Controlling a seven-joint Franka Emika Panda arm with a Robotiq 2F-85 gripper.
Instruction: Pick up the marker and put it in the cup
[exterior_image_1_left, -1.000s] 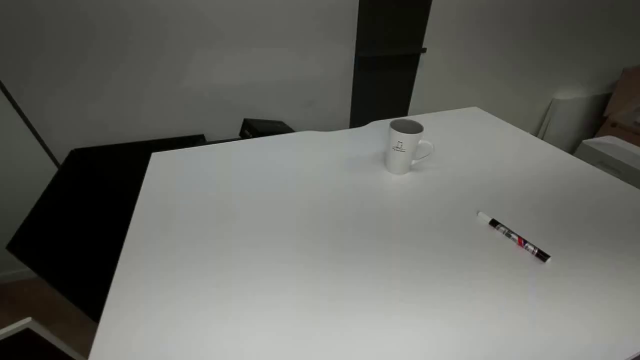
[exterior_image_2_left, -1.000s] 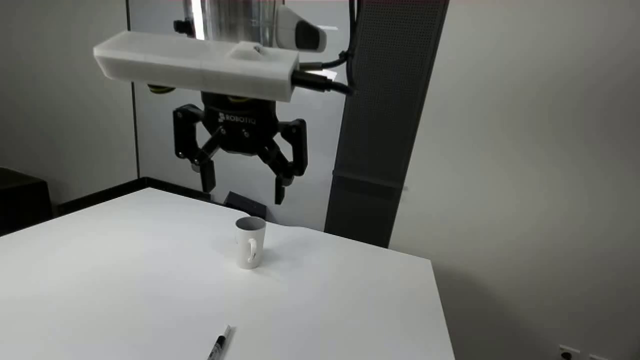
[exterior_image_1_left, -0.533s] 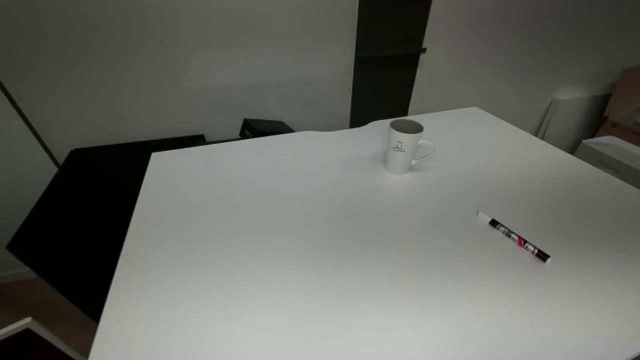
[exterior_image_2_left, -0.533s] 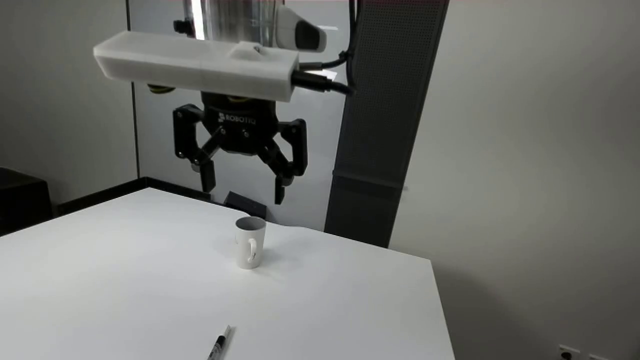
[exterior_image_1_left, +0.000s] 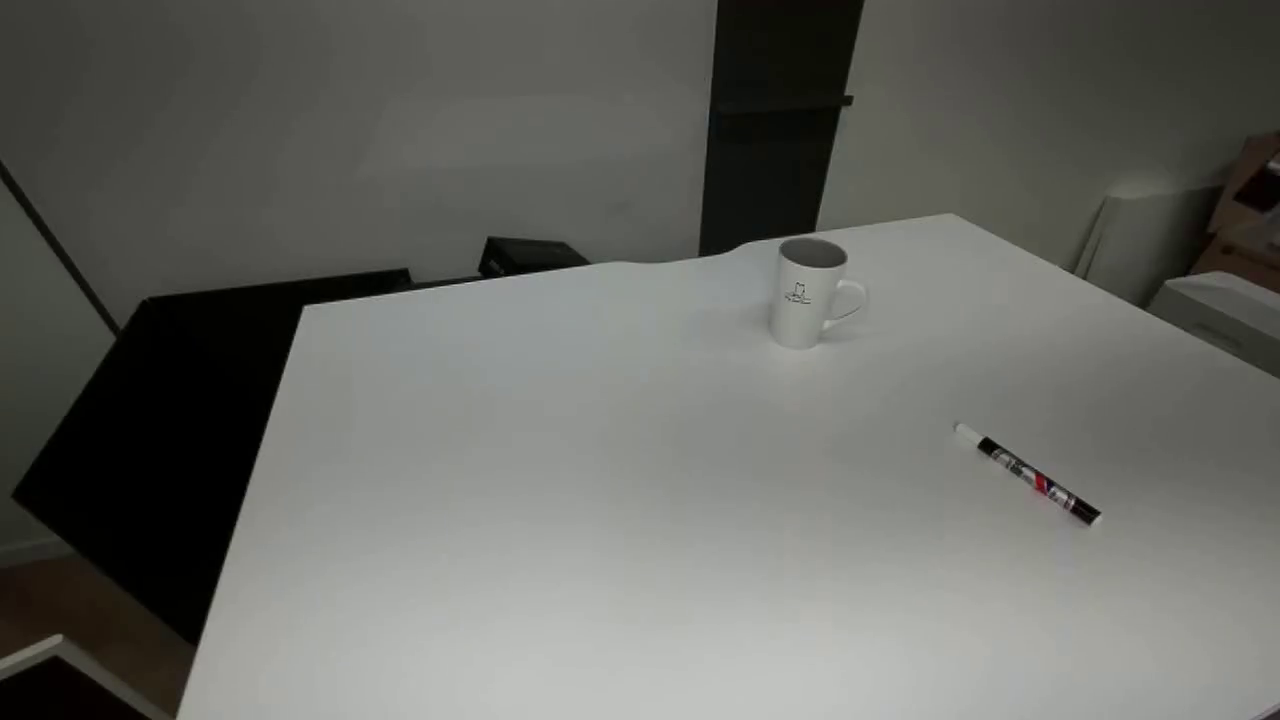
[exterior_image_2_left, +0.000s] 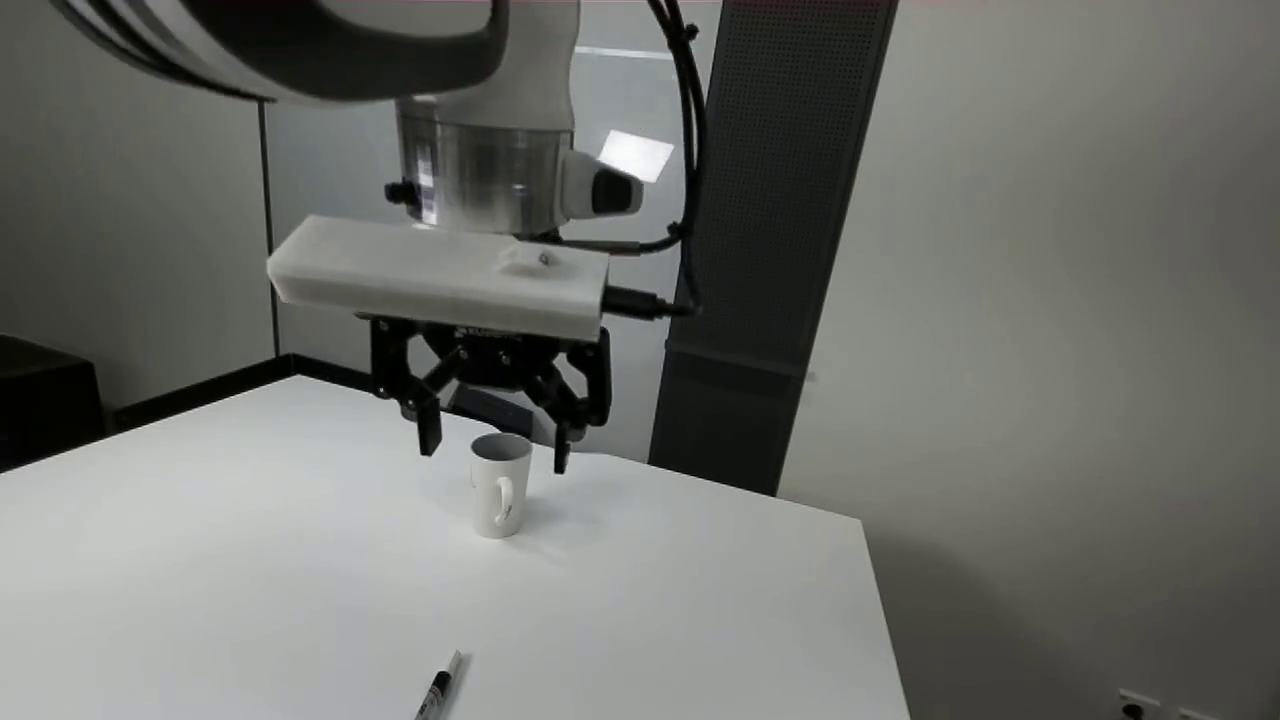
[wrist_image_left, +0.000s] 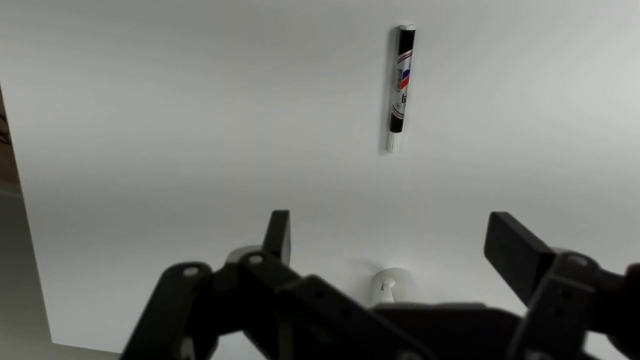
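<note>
I'm hovering the gripper (exterior_image_2_left: 495, 461) above the white table (exterior_image_1_left: 550, 450), and its 2 fingers (wrist_image_left: 515, 255) are standing wide apart. The marker (exterior_image_1_left: 1030, 477) is lying on the tabletop; in an exterior view it is resting at the right, its white end pointing toward the far left and its black end toward the near right. In both exterior views the cup (exterior_image_1_left: 798, 305) is standing upright, farther off than the marker and well apart from it. In an exterior view its handle (exterior_image_1_left: 851, 303) is pointing right. In the wrist view I'm getting the whole marker, red and blue markings showing, lying apart from the fingers, while the gripper is hiding much of the cup. In an exterior view the cup (exterior_image_2_left: 495, 490) is showing between the 2 fingers, but I'm unable to tell how close they are hanging to it. A white housing (exterior_image_2_left: 440, 275) is sitting just over the gripper, and a dark panel (exterior_image_2_left: 780, 250) is rising past the table's far edge.
</note>
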